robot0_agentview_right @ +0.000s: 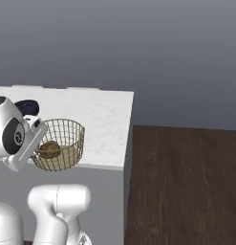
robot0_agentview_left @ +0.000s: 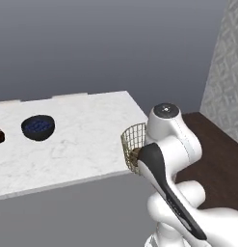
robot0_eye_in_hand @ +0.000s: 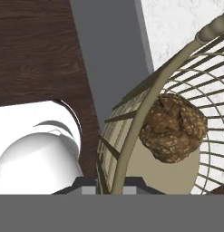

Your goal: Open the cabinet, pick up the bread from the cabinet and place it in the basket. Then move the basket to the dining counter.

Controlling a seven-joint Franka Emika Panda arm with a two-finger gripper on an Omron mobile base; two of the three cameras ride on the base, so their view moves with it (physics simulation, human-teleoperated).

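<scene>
Here the gripper (robot0_eye_in_hand: 110, 189) clasps the basket (robot0_agentview_right: 67, 143) rim, bread (robot0_eye_in_hand: 173, 128) inside just beyond it.

Even, soft light is cast from above; no hard shadows or glare are seen; the marble dining counter (robot0_agentview_left: 82, 140) is rendered bright against a dim grey backdrop; the base views are slightly soft throughout; in the hand view the bread (robot0_eye_in_hand: 174, 128) is shown sharply, without edge distortion.

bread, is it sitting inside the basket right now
Yes, the bread lies on the beige bottom of the basket, ringed by its wire wall.
</scene>
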